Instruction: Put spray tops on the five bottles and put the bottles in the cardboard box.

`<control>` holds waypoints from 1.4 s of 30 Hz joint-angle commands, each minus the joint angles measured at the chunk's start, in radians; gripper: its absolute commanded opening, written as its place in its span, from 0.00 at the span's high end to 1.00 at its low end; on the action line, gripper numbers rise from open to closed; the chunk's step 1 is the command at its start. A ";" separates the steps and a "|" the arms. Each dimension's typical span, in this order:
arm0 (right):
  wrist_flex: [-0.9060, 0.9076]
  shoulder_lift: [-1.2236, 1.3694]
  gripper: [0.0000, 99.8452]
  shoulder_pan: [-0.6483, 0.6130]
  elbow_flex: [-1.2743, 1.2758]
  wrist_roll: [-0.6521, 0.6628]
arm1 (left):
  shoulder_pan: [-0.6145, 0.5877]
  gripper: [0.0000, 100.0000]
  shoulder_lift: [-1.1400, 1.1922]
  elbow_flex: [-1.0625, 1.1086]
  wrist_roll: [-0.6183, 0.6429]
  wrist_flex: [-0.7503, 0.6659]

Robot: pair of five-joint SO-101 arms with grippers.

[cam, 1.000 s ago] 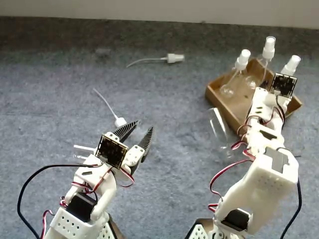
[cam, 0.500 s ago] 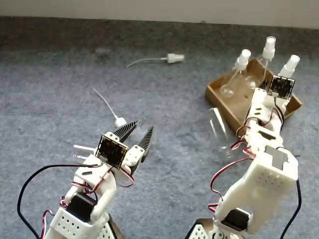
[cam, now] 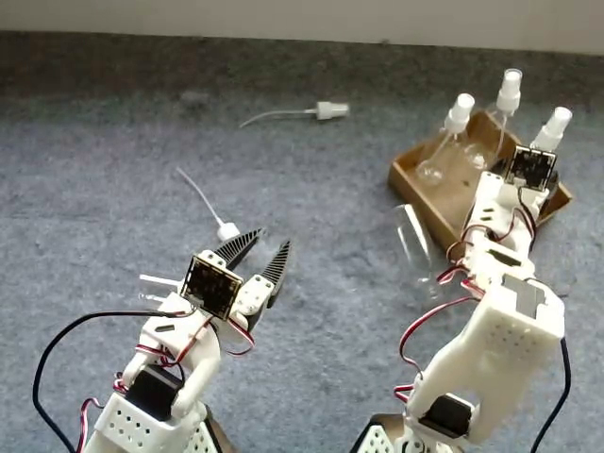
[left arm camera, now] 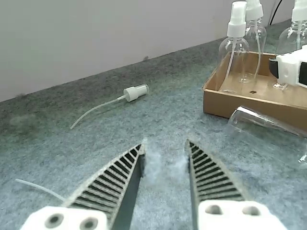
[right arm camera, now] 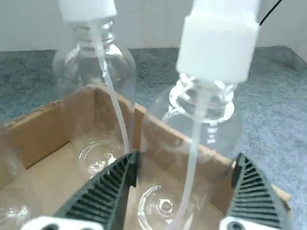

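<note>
Three clear bottles with white spray tops stand in the cardboard box (cam: 415, 179): one (cam: 444, 142), another (cam: 505, 104) and a third (cam: 550, 127). My right gripper (right arm camera: 184, 163) is over the box, open, its fingers (right arm camera: 122, 177) close on either side of a capped bottle (right arm camera: 192, 129). An uncapped bottle (cam: 415, 245) lies on the carpet beside the box. Two loose spray tops lie on the carpet, one far (cam: 326, 110), one (cam: 226, 229) just ahead of my left gripper (cam: 260, 253), which is open and holds nothing.
Grey carpet covers the table up to a pale wall at the back. In the left wrist view the box (left arm camera: 249, 103), the lying bottle (left arm camera: 264, 129) and the far spray top (left arm camera: 135, 92) lie ahead. Something clear (cam: 156, 281) sits by the left arm.
The right wrist has shifted slightly over the box. The left arm and the loose parts have not moved.
</note>
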 commanded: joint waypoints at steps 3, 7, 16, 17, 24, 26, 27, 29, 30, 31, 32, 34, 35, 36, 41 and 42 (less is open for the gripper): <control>-0.015 -0.025 0.71 0.002 -0.008 0.009 | -0.015 0.90 -0.013 0.018 0.005 0.006; -0.015 -0.025 0.71 0.004 -0.008 0.008 | -0.015 0.90 -0.013 0.018 0.005 0.006; -0.013 -0.027 0.71 0.007 -0.013 0.006 | -0.016 0.90 -0.013 0.018 0.003 0.006; -0.012 -0.027 0.71 0.008 -0.015 0.006 | -0.016 0.90 -0.013 0.018 0.003 0.006; -0.008 -0.027 0.71 0.012 -0.015 0.006 | -0.016 0.90 -0.013 0.018 0.003 0.006; -0.008 -0.036 0.71 0.012 -0.015 0.006 | -0.016 0.90 -0.013 0.018 0.003 0.006; -0.008 -0.050 0.71 0.012 -0.013 0.006 | -0.016 0.90 -0.013 0.018 0.003 0.006; -0.007 -0.085 0.71 0.010 -0.012 0.006 | -0.016 0.90 -0.013 0.018 0.003 0.006; -0.007 -0.107 0.71 0.008 -0.012 0.008 | -0.016 0.90 -0.013 0.018 0.003 0.006; -0.007 -0.127 0.71 0.008 -0.010 0.008 | -0.016 0.90 -0.013 0.018 0.003 0.006; -0.007 -0.145 0.71 0.007 -0.008 0.009 | -0.016 0.90 -0.013 0.018 0.003 0.006; 0.007 -0.174 0.71 0.007 -0.008 0.009 | -0.016 0.90 -0.013 0.018 0.003 0.006; 0.035 -0.188 0.71 0.007 -0.008 0.009 | -0.016 0.90 -0.013 0.018 0.003 0.006; 0.067 -0.199 0.71 0.008 -0.010 0.006 | -0.016 0.90 -0.013 0.018 0.003 0.006; 0.125 -0.254 0.71 0.012 -0.013 0.005 | -0.016 0.90 -0.013 0.018 0.003 0.006; 0.125 -0.266 0.71 0.012 -0.013 0.005 | -0.016 0.90 -0.013 0.018 0.003 0.006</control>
